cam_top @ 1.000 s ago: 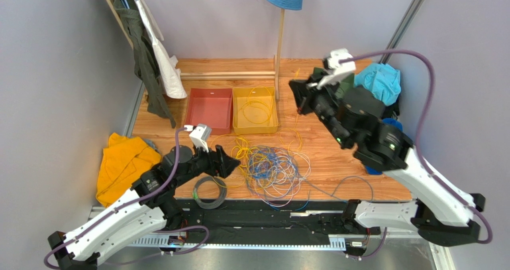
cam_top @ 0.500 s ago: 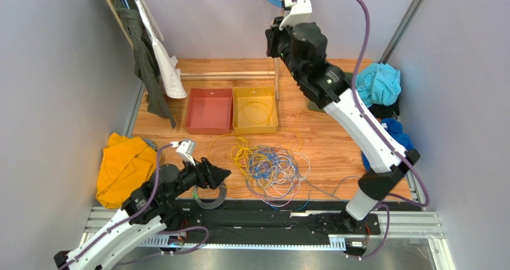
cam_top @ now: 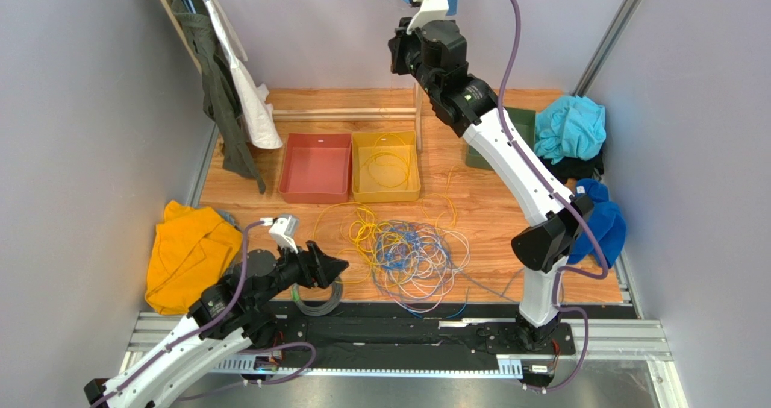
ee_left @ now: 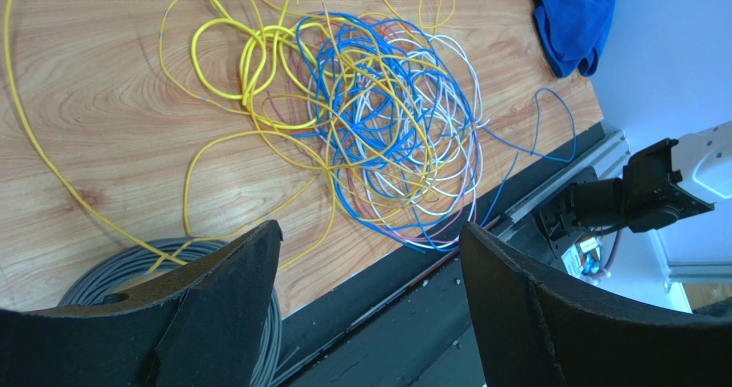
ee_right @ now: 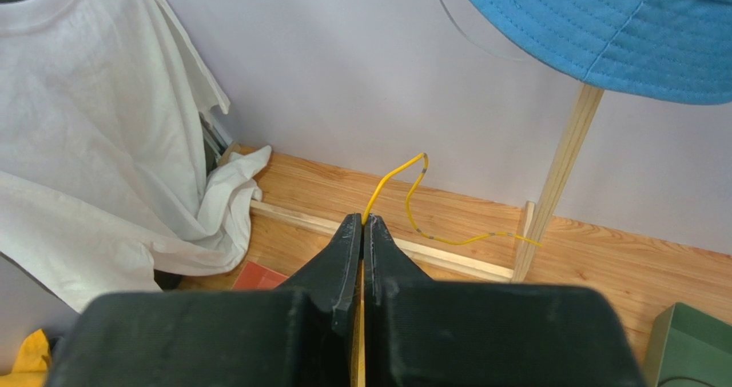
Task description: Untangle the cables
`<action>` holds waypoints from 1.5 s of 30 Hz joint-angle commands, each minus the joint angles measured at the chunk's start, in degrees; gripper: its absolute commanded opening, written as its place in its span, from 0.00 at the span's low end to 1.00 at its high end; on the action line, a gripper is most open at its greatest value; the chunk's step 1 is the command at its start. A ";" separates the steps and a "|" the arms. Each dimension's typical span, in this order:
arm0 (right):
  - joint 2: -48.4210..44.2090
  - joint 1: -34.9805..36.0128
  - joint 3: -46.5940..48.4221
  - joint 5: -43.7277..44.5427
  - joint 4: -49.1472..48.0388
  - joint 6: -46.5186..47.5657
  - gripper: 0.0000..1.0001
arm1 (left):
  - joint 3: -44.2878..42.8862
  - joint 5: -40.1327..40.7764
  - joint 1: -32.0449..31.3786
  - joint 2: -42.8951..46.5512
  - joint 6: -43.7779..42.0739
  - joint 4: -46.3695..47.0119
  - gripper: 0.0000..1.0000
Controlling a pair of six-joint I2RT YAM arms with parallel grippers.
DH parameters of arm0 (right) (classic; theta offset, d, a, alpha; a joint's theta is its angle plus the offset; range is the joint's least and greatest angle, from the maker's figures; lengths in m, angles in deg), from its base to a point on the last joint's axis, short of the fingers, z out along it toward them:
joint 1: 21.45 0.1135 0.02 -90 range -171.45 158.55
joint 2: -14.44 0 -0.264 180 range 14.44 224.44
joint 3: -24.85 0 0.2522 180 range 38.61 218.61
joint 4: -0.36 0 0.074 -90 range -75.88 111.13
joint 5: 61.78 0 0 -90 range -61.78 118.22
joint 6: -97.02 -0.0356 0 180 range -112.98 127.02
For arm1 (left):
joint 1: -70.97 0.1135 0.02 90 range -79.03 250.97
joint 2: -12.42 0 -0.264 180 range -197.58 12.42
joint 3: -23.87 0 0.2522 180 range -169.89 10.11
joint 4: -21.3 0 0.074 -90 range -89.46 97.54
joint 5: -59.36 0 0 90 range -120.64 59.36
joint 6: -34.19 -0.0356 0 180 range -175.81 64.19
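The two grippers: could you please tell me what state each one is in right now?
Left gripper: open, holding nothing.
Right gripper: closed on a thin yellow cable.

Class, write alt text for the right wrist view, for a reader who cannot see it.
The right gripper, jaws closed, pinches a thin yellow cable whose free end curls above the wooden table. Behind hang a white T-shirt on the left and a blue hat atop a wooden pole on the right.
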 commanded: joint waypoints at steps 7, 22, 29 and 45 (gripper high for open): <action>-0.97 -0.06 -2.96 -1.76 -5.27 -0.87 0.00 | 0.79 -0.17 0.04 1.30 0.77 0.25 0.85; -7.82 1.08 -34.19 -3.17 -18.11 -4.57 0.00 | 1.06 -0.34 0.04 2.01 0.95 -0.45 0.85; -10.46 1.17 -27.08 -3.17 -14.34 -3.34 0.00 | 0.71 -0.61 0.04 2.01 1.21 -0.54 0.84; -12.22 1.61 -19.32 -3.79 -7.82 -1.40 0.00 | 1.50 -1.49 0.04 1.31 1.56 0.78 0.84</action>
